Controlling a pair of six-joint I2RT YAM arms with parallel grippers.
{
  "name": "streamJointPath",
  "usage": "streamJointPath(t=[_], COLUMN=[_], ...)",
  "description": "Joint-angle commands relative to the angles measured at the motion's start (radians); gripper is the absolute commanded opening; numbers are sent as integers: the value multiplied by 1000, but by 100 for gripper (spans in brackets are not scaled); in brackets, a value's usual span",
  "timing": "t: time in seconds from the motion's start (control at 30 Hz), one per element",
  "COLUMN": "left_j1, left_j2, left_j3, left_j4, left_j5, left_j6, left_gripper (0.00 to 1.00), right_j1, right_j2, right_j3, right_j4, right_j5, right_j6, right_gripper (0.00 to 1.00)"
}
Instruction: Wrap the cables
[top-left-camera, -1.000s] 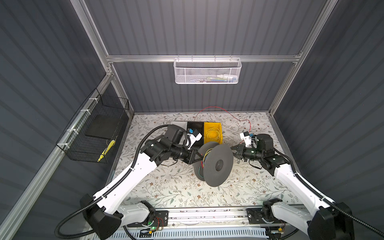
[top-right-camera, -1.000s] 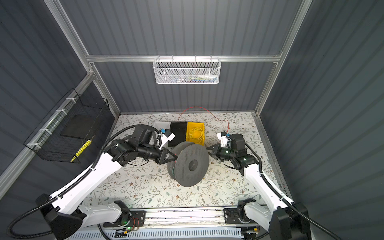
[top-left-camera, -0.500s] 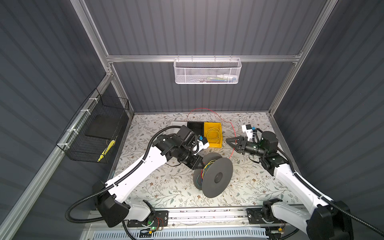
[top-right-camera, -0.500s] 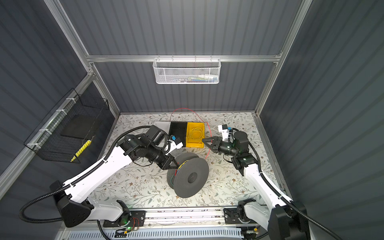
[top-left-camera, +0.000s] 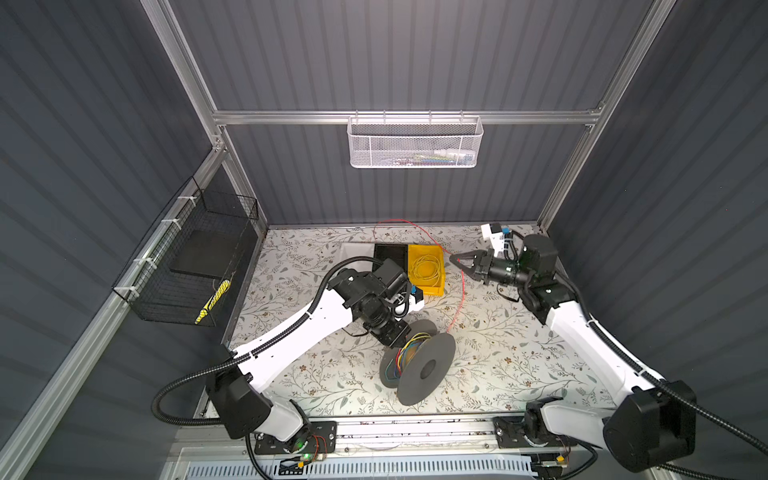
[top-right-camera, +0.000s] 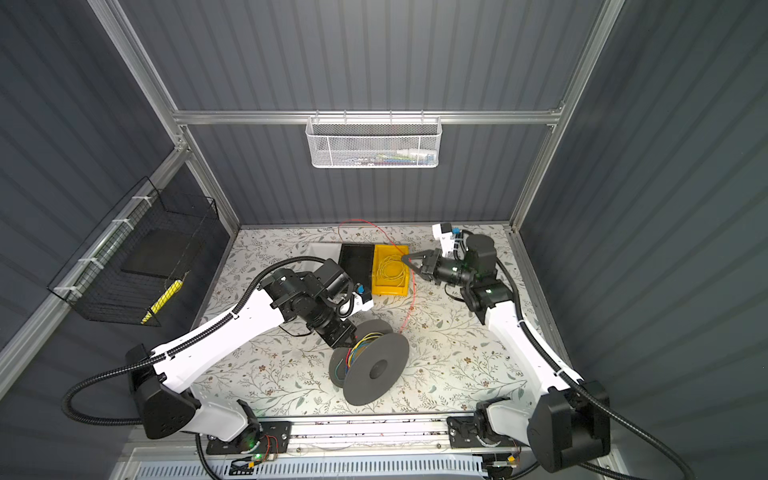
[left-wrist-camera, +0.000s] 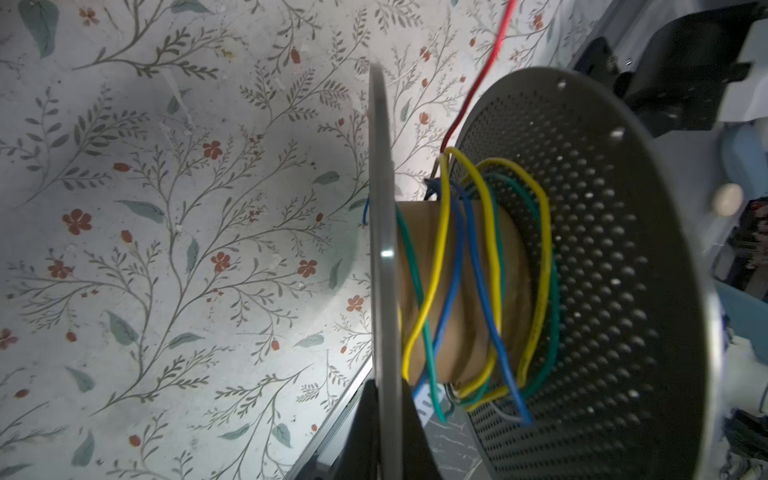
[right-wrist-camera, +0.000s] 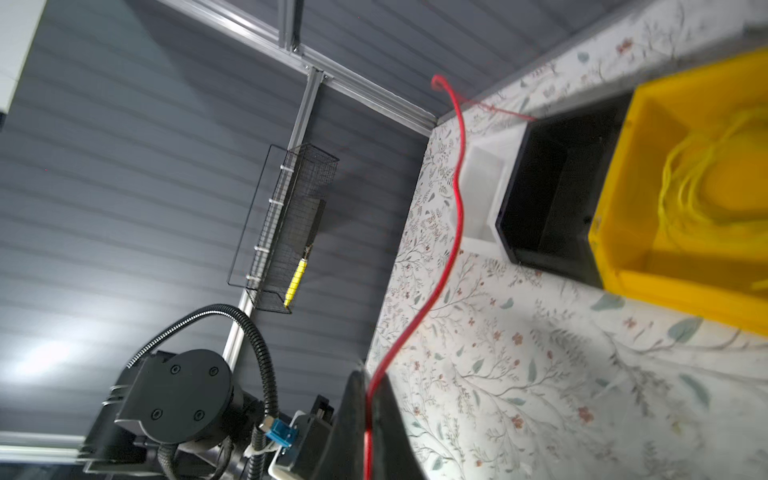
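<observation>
R pincer (top-left-camera: 454, 260) clenched on red cable (top-left-camera: 460, 297) over bench (top-left-camera: 519, 353) rear-right; L pincer (top-left-camera: 394, 333) clamped on spool (top-left-camera: 428, 370) flange. Risk: thin cable slipping thru grip, slack letting turns spring off.

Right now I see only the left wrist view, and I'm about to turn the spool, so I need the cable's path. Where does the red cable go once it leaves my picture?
Observer: The red cable runs from the spool to the right gripper, which is shut on it.
Operator: Any loose loops between them?
Observer: None. In both top views that stretch bows out to the right, with some slack.
Operator: And beyond the gripper?
Observer: The free tail arcs through the air past the yellow bin and black bin, and ends near the back wall.
</observation>
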Motion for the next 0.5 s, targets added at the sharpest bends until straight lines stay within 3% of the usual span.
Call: streamJointPath(t=[0.0, 0.03, 0.17, 0.33, 0.47], left_j1=[-26, -27, -39, -50, -57], left_j2=[13, 5, 11, 78, 93], left_j3=[103, 109, 180, 227, 208], left_j4=[-54, -12, 53, 6, 10], left_j5=[-231, -288, -329, -384, -497], left_j6=[-21, -56, -168, -298, -404], left_gripper=[0, 0, 0, 0, 0], right_j1=[30, 43, 79, 108, 137], right_j2=[24, 28, 36, 21, 19], right_j3=[118, 131, 135, 162, 251], right_j4=[-150, -149, -37, 129, 137], right_j5=[-4, -3, -18, -14, 25], right_j6=[-107, -98, 5, 164, 227], right_gripper=[0, 0, 0, 0, 0])
